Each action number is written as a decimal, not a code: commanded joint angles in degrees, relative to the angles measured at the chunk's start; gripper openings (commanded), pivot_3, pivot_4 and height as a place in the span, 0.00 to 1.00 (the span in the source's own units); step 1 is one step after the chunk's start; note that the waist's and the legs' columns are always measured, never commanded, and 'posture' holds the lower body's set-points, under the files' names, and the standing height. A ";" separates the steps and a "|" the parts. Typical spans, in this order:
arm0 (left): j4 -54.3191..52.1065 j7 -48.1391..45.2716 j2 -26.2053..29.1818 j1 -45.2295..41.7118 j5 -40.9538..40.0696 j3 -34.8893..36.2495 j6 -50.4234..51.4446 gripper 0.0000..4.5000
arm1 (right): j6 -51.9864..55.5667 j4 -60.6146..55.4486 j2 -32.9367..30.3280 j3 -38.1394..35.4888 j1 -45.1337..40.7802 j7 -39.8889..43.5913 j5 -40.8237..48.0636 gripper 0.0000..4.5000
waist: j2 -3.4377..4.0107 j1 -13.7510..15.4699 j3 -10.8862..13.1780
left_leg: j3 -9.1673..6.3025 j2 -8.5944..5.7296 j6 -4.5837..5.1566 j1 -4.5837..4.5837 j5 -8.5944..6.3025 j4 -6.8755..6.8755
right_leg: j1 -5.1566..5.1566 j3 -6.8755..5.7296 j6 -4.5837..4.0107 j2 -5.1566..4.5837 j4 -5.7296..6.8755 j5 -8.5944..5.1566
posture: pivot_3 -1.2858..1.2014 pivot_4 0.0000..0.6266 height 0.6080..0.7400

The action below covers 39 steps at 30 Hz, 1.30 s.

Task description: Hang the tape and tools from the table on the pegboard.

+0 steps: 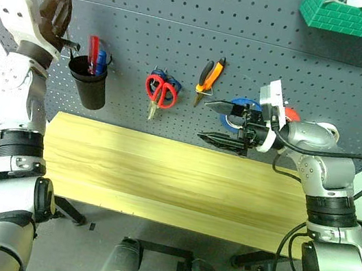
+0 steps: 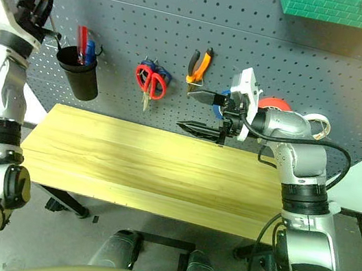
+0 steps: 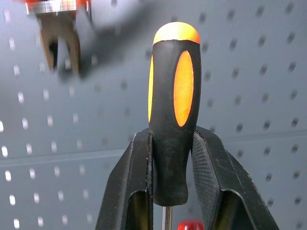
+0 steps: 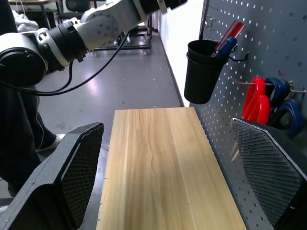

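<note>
Orange-and-black screwdriver [image 3: 173, 115] upright, handle clenched in the left claw [image 3: 175, 163]; right claw [image 4: 168, 172] released.

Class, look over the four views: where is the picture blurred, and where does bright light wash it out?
Left wrist view: the screwdriver in the left claw is crisp, while the hook behind is blurred. Right wrist view: white glare beside the cup.

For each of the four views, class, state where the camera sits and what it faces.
Left eye, right eye: head, looking down at table and pegboard; both arms show.
Left wrist: faces pegboard; jaws shut on screwdriver.
Right wrist: looks along table; open jaws, black cup, red scissors.
Shared: pegboard.
</note>
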 commanded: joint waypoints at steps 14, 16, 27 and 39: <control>2.16 -3.15 -3.55 3.19 -1.07 -0.64 -1.60 0.61 | 0.60 -5.39 -2.63 -1.52 1.31 -2.13 0.48 1.00 | 0.00 -0.22 0.00 | 0.00 0.00 0.00 -0.01 0.00 0.04 | 0.00 0.02 0.00 0.00 0.02 0.00 | 0.59 0.11 1.00; -2.79 -4.31 -3.26 5.37 -2.22 -0.74 0.20 0.75 | 1.22 -6.02 -2.89 -1.92 1.61 -2.43 0.95 1.00 | 0.00 -0.26 0.00 | 0.00 0.01 0.00 -0.01 0.00 0.04 | 0.00 0.02 -0.01 0.00 0.02 0.00 | 0.59 0.12 1.00; -36.72 -14.60 3.42 28.21 -16.73 3.33 16.87 0.81 | 6.21 -10.18 -7.22 -4.43 7.92 -3.20 4.22 1.00 | 0.01 -2.87 0.01 | 0.02 0.03 0.00 0.01 -0.01 0.05 | 0.00 0.04 -0.05 -0.09 0.01 -0.03 | 0.57 0.17 1.00; -31.16 -46.47 13.27 46.71 -17.16 -1.29 13.70 0.81 | 1.11 -7.46 -7.12 -1.40 17.91 -4.05 -0.91 1.00 | 0.31 -6.55 0.20 | 0.04 0.08 -0.17 0.17 -0.14 -0.01 | -0.05 0.08 0.00 -0.14 -0.11 -0.14 | 0.58 0.20 1.00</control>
